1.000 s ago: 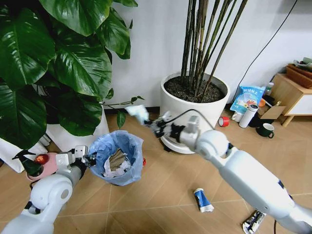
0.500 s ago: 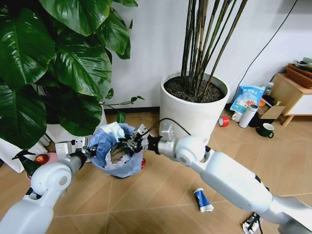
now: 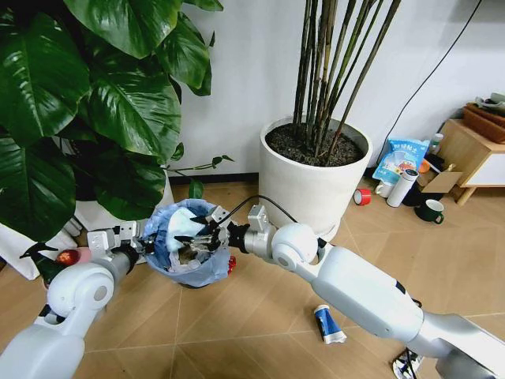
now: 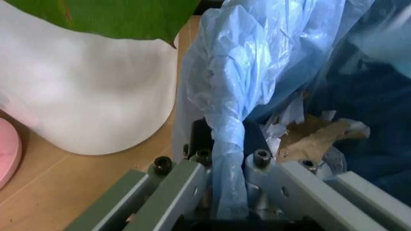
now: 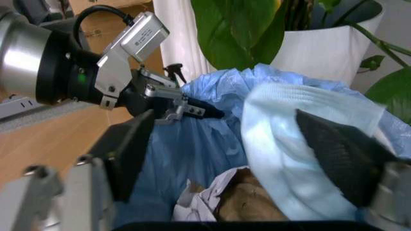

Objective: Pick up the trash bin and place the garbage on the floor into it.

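The trash bin [image 3: 193, 267], lined with a crinkly light-blue bag [image 4: 282, 72], hangs just above the floor [image 3: 260, 316]. My left gripper [image 3: 144, 246] is shut on its bag [image 4: 224, 168]. Over the bin's mouth my right gripper [image 3: 195, 234] stands open [image 5: 228, 130]. A white wad of garbage [image 5: 289, 159] leans against one finger, above the rim [image 3: 180, 223]. Crumpled paper and a brown wrapper [image 4: 308, 139] lie inside the bin. A red piece [image 3: 232, 263] sits beside the bin. A blue-white wrapper [image 3: 327, 324] and a black-white tube wrapper [image 3: 409, 361] lie on the floor.
A big white plant pot [image 3: 316, 178] stands right behind the bin, and another white pot [image 3: 102, 217] with broad leaves stands to the left. A red tape roll [image 3: 362, 196], white bottle [image 3: 402, 188], mug [image 3: 431, 210] and wooden stand [image 3: 473, 154] are at the far right.
My right gripper came down and to the left with the white wad, from in front of the big pot to the bin's mouth, and its fingers have spread. The left gripper kept hold of the bin.
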Controlling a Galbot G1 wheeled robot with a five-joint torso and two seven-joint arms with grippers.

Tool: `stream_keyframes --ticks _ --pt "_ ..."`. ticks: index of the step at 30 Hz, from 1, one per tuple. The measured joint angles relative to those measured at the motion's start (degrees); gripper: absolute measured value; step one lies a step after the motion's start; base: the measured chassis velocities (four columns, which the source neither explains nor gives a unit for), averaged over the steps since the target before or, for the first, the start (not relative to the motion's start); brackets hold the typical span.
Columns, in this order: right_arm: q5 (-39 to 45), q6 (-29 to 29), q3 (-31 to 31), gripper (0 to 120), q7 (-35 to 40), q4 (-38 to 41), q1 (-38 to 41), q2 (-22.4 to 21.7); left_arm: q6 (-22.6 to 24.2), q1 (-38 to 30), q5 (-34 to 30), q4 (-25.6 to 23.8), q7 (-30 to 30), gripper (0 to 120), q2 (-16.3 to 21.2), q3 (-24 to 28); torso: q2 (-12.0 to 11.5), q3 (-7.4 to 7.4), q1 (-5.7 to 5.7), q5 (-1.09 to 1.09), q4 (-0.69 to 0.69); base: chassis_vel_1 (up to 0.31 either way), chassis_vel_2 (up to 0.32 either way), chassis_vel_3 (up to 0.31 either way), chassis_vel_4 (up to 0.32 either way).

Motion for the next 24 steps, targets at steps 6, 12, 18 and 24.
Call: stream_keyframes --ticks 6,12,18,24 --pt "0.0 0.5 0.0 99 0.3 -0.2 0.0 -0.1 -0.1 0.0 0.1 -0.1 0.0 0 -0.1 -0.1 0.0 0.0 0.0 0.0 0.0 0.0 0.0 0.0 0.0" --pt "0.5 0.8 -0.6 100 0.6 -0.6 0.3 0.2 -0.1 0.3 0.2 -0.5 0.0 0 -0.4 -0.3 0.0 0.0 0.0 0.0 0.0 0.0 0.0 0.0 0.0" --pt "0.4 1.7 -1.4 100 0.6 -1.5 0.2 -0.4 -0.1 0.9 0.2 -0.8 0.0 0 -0.3 -0.8 0.0 0.0 0.0 0.0 0.0 0.0 0.0 0.0 0.0" --pt "0.5 1.8 -0.9 100 0.6 0.8 -0.8 -2.9 -0.2 1.3 0.2 -0.9 0.1 0 -0.1 -1.3 0.0 0.0 0.0 0.01 -0.01 0.0 0.0 0.0 0.0"
